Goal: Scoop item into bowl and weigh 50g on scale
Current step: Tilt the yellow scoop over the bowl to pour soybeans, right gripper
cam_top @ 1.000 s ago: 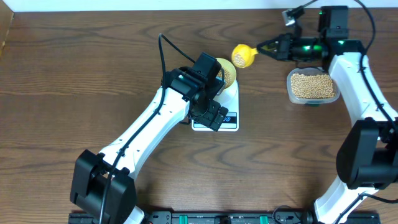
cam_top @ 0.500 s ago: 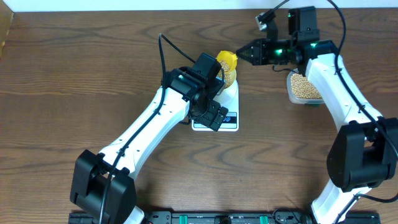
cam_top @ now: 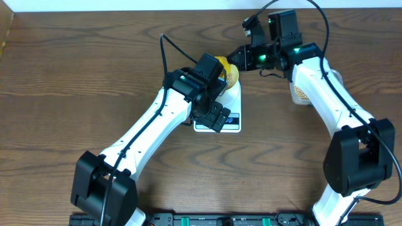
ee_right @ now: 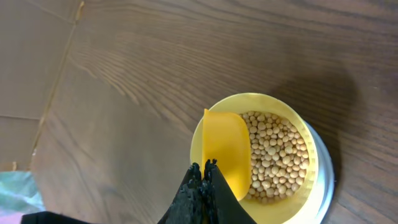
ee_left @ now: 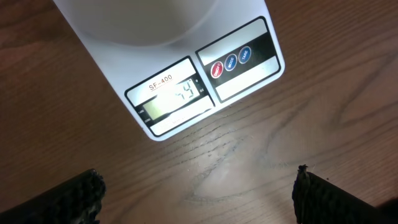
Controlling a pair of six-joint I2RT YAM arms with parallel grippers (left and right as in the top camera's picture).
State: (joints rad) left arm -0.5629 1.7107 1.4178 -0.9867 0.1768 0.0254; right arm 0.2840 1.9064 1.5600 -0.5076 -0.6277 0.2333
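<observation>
The pale yellow bowl [ee_right: 249, 98] stands on the white scale [ee_left: 186, 68] and holds a layer of tan beans [ee_right: 273, 149]. My right gripper [ee_right: 203, 168] is shut on the handle of a bright yellow scoop [ee_right: 227, 149], whose cup reaches down inside the bowl's left half. From overhead the bowl [cam_top: 232, 76] is half hidden behind my left arm, and the right gripper [cam_top: 237, 55] is just to its upper right. My left gripper [ee_left: 199, 199] hangs open above bare wood in front of the scale's lit display [ee_left: 174, 96], holding nothing.
A clear tub of beans [cam_top: 299, 93] sits right of the scale, mostly covered by my right forearm. The scale's red and blue buttons [ee_left: 230, 62] face the left wrist camera. Brown wooden tabletop [cam_top: 75, 88] lies all round.
My right arm has swung left from near the tub, bringing the scoop over and into the bowl. The left arm has stayed still.
</observation>
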